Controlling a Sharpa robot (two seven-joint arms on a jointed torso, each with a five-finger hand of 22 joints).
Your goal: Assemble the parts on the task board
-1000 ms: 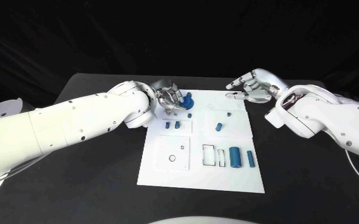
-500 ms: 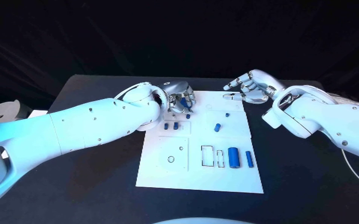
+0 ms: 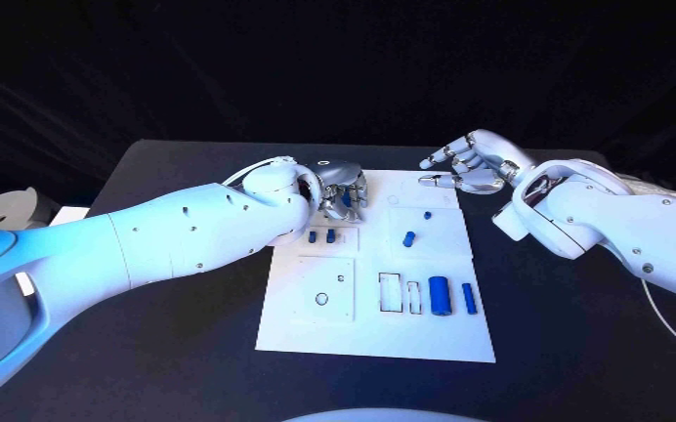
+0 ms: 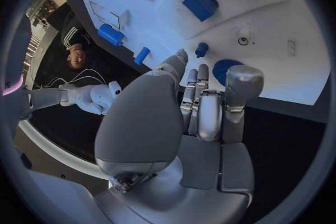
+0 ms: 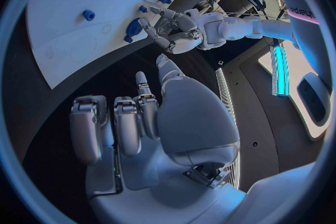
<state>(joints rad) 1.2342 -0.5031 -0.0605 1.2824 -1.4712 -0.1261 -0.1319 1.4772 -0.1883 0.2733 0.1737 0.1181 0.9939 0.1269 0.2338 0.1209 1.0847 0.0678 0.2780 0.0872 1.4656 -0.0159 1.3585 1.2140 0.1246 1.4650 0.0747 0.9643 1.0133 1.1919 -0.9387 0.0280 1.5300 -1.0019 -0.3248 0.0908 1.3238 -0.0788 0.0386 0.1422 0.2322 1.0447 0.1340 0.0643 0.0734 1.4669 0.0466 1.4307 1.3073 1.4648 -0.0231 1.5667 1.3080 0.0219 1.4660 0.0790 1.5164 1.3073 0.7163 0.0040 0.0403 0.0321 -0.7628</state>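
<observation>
The white task board [image 3: 373,329] lies in the middle of the black table. My left hand [image 3: 338,188] is low over its far left corner, fingers curled close to a blue round part [image 3: 347,197] that sits at the fingertips [image 4: 241,81]; the part [image 4: 224,69] is half hidden. In the right wrist view the same part [image 5: 133,29] shows just beyond the left hand's fingers. My right hand [image 3: 472,166] hovers off the board's far right corner, fingers apart and holding nothing. Two small blue blocks [image 3: 321,237], a blue peg [image 3: 408,240] and two blue cylinders [image 3: 440,295] lie on the board.
A small blue peg [image 4: 201,49] stands on the board close to my left hand's fingers. A white object [image 3: 21,209] sits at the table's left edge. Black table surface [image 3: 564,344] runs around the board on all sides.
My left hand has turned and sunk closer onto the board's far left corner by the blue round part, and its arm covers more of the board's left edge. The right hand has barely moved.
</observation>
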